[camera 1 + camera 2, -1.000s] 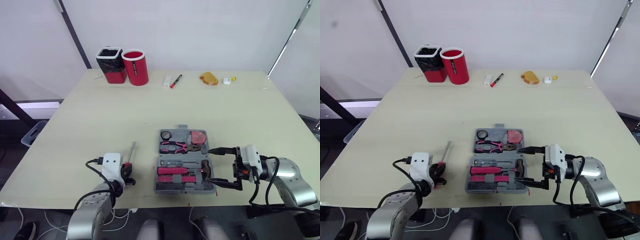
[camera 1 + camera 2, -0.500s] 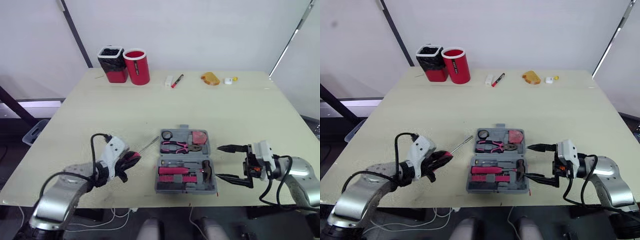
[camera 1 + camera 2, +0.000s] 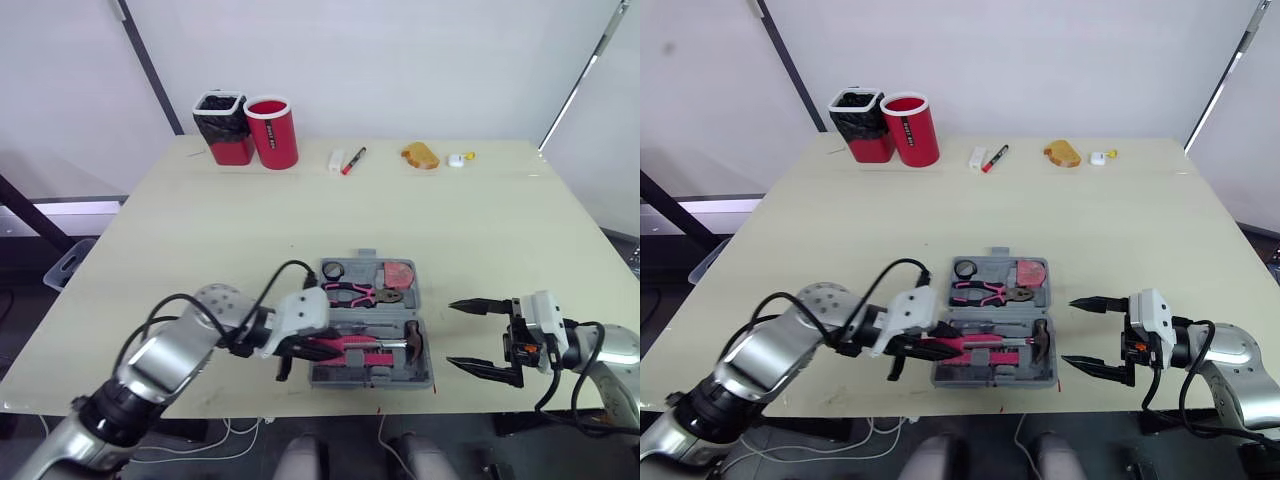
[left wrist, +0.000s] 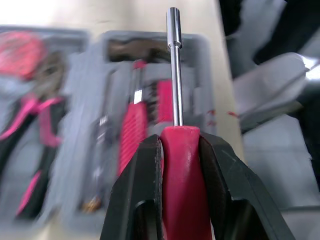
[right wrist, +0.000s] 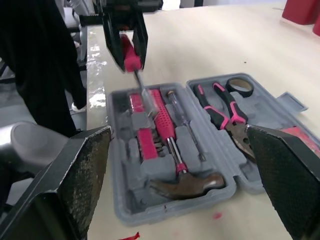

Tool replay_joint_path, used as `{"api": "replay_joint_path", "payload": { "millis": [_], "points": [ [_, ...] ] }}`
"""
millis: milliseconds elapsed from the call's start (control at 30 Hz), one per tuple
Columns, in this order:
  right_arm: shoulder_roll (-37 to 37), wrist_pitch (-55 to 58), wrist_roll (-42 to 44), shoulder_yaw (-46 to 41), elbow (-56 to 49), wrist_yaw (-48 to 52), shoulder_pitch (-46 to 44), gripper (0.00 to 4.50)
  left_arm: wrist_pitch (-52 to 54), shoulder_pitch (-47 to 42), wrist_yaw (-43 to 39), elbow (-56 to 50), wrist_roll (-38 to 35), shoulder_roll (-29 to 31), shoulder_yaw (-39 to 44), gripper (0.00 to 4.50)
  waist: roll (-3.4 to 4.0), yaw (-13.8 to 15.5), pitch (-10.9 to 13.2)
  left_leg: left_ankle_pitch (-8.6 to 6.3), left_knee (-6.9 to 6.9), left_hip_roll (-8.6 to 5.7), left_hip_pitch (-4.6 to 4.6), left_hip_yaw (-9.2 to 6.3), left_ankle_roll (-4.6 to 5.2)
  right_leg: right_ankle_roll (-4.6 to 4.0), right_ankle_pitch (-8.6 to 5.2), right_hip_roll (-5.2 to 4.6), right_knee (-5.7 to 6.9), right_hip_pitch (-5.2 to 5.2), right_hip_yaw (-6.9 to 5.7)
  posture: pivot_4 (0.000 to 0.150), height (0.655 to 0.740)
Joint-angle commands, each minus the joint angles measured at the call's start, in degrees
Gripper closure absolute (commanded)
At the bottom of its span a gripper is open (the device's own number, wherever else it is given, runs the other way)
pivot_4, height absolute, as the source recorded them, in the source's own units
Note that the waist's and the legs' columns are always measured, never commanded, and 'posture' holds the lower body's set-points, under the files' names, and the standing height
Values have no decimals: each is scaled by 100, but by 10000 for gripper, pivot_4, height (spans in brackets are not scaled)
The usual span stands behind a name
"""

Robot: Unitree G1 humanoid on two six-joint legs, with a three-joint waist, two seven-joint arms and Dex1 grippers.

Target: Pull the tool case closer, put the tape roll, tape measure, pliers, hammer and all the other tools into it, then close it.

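Clamped in the left gripper is a screwdriver with a red handle. It is held low over the left end of the open tool case, which lies near the front edge of the table. The left wrist view gives the grip itself: both black fingers press the handle's sides, and the bare metal shaft points out over the case's near half. The right wrist view gives the far side of this: the shaft slants down toward the tray beside the pink bit holder. Whether its tip touches the plastic cannot be told.

In the case's far half, from left, lie the tape roll, the pliers and the tape measure. The hammer sits in the near half, its head at the right end.

Right of the case and apart from it, the right gripper hangs over the table with its fingers spread wide, holding nothing.

At the table's far edge stand a black bin and a red cup, touching.
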Motion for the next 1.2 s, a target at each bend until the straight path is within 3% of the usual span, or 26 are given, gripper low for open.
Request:
{"api": "replay_joint_path", "payload": {
  "millis": [33,233,500,1200],
  "points": [
    [-64,23,110,-247,-321,-118,101,0,210,-163,-75,4,139,-203,-385,38890,0,-10,0,0,0,0,-1,-1,0,0,0,0,0,0,-1,1500,7400],
    [-135,100,116,-328,-487,-189,331,0,788,-375,287,49,486,-612,-801,38890,0,16,0,0,1,1,-1,-10,1,1,0,4,0,2,0,1500,7400],
    [-389,263,134,-387,-452,-35,459,0,1087,-463,355,-38,701,-613,-994,38890,1,-11,0,0,2,-1,-1,-16,1,1,-1,7,0,4,8,1500,7400],
    [-308,239,53,-310,-652,-239,518,0,1006,-521,483,404,988,-968,-1327,38890,1,22,0,0,3,-3,-1,-16,1,1,0,6,1,6,6,1500,7400]
  ]
}}
